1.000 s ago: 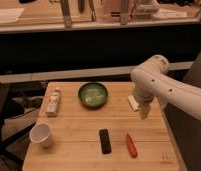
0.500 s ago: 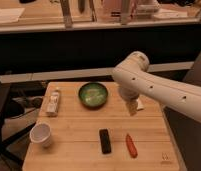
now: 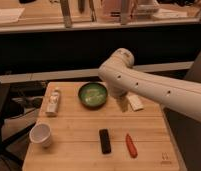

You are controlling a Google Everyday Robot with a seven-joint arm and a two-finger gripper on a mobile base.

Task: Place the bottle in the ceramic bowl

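Observation:
The small whitish bottle (image 3: 53,102) lies on its side near the left edge of the wooden table (image 3: 79,150). To its right, at the middle back of the table, stands the green ceramic bowl (image 3: 93,95). My white arm reaches in from the right, its elbow above the bowl's right rim. The gripper (image 3: 123,104) hangs below the arm just right of the bowl, open, with nothing in it. It is well away from the bottle.
A flat white packet (image 3: 136,102) lies just right of the gripper. A white paper cup (image 3: 40,135) stands at the front left. A black bar (image 3: 105,141) and a red object (image 3: 131,145) lie at the front middle. A dark shelf runs behind the table.
The arm has swung left across the table, carrying the gripper from beside the packet towards the bowl's right side. The objects on the table have not moved.

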